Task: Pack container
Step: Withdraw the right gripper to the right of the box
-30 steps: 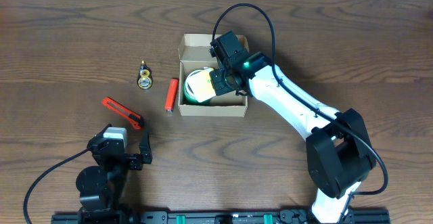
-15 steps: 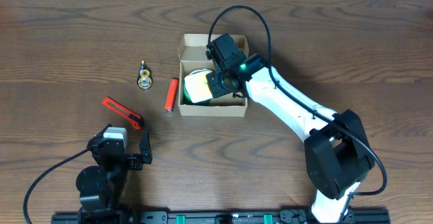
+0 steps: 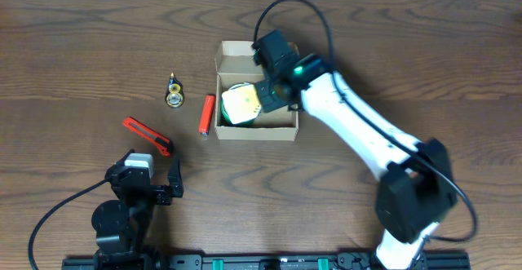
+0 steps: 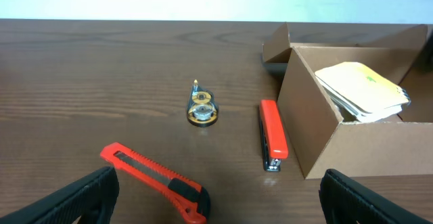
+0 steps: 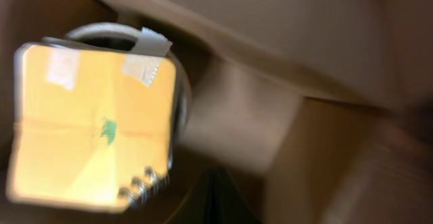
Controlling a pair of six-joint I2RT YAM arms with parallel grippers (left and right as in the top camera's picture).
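Note:
The container is a small tan cardboard box in the middle of the table, its flap lid open at the back. Inside it a yellow spiral notepad lies tilted on a tape roll. My right gripper hangs inside the box just right of the notepad, and its fingers are shut with nothing between them. My left gripper rests wide open and empty near the front left edge, far from the container.
Left of the box lie a red stapler, a small gold-coloured tape dispenser and a red box cutter. The cutter lies just ahead of my left fingers. The right arm's black cable loops over the box's back.
The right gripper shifted slightly within the box and its arm swung a little to the right. More of the notepad shows now. The left arm has not moved.

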